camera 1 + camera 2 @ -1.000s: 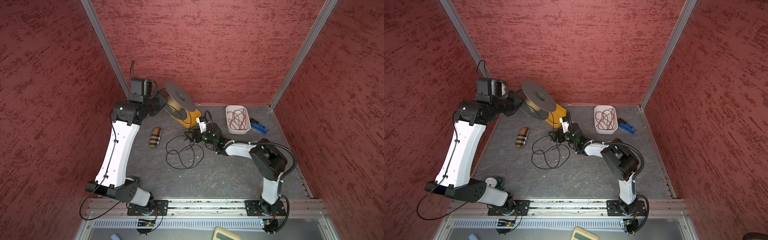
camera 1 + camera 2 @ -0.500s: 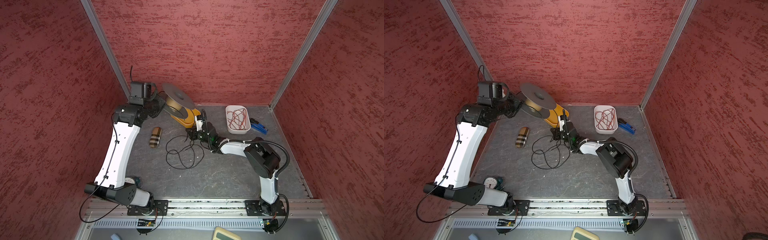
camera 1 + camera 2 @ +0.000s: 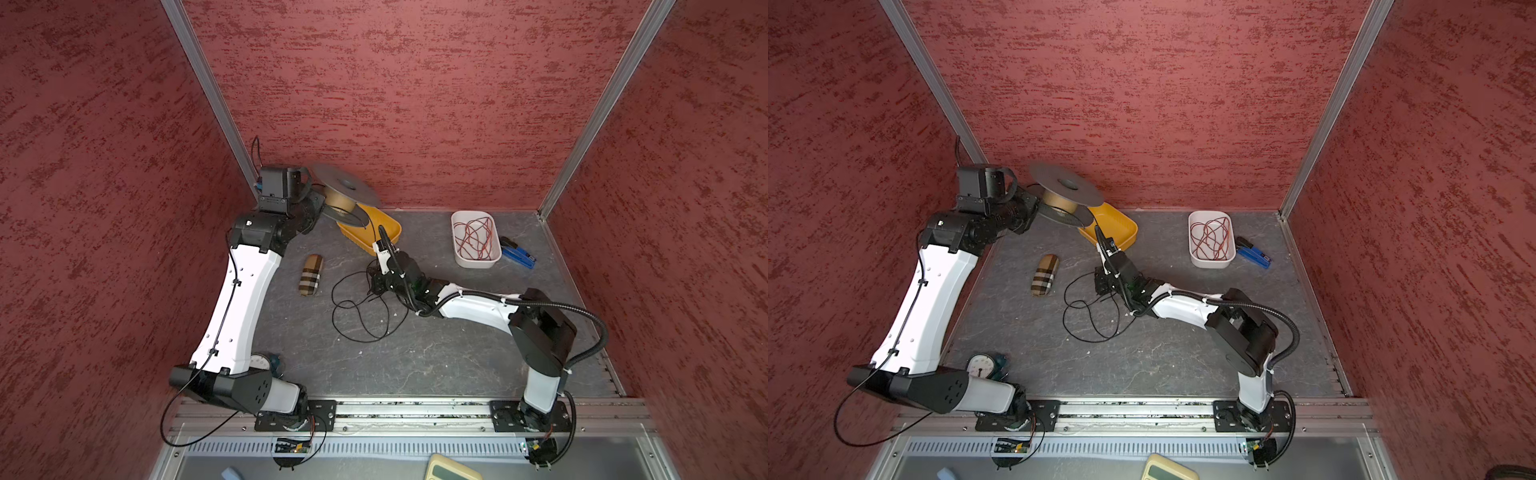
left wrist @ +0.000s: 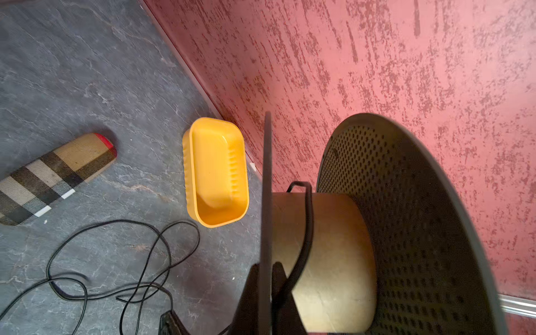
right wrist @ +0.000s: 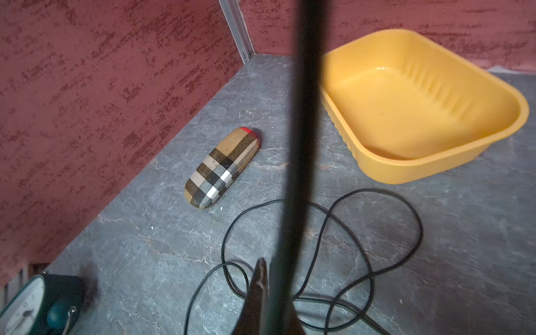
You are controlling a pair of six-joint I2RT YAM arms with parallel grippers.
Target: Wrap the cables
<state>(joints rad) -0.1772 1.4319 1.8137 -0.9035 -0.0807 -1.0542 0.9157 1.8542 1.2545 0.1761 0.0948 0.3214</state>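
We are clamping the spool (image 3: 345, 195) in the left gripper (image 4: 265, 272), far left. The right gripper (image 5: 269, 278), nearer and rightward, is pinching the cable (image 4: 308, 226), its slack looping on the table (image 3: 436, 357) alongside.

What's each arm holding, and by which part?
The left gripper holds the spool by its flange rim; right gripper holds the black cable partway along.

Left gripper (image 3: 318, 204) high, right gripper (image 3: 375, 281) low, both closed.
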